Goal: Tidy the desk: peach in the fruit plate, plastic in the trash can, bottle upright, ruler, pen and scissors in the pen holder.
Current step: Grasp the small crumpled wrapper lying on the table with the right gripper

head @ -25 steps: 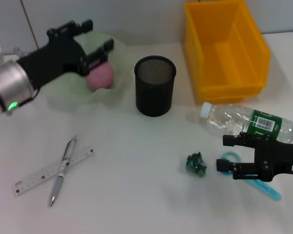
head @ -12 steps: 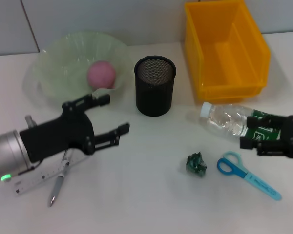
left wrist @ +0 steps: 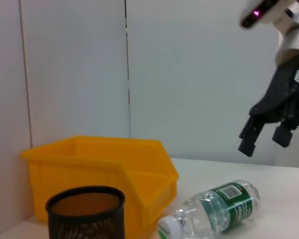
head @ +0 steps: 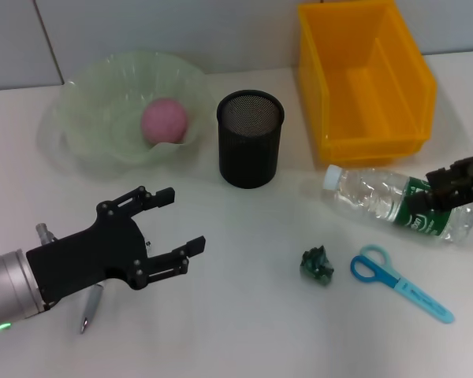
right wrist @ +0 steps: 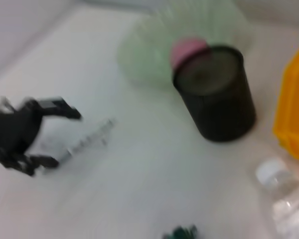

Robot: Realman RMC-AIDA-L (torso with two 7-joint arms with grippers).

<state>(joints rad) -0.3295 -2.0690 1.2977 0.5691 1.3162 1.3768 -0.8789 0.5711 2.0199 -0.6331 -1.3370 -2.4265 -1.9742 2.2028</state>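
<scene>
Pink peach [head: 164,120] sits in the pale green fruit plate [head: 87,106] at the back left of the white bench [head: 244,323], w/ the black mesh pen holder [head: 251,138] just beside the plate and the yellow bin [head: 366,79] further to my right. My left hand [head: 168,232] hovers low over the front left of the bench, fingers spread wide, holding nothing; it covers most of the pen [head: 91,305], only the tip end showing below it. Ruler is hidden in the head view; the right wrist view shows a blurred strip near that hand, can't tell more. My right hand [head: 457,183] is at the bench's right edge, over the label end of the clear bottle [head: 378,201], which lies on its side, white cap toward the pen holder. That hand is not touching the bottle, and its fingers stand wide open. Crumpled green plastic [head: 317,264] lies in front of the bottle, blue scissors [head: 398,282] just beside it, apart from both.
</scene>
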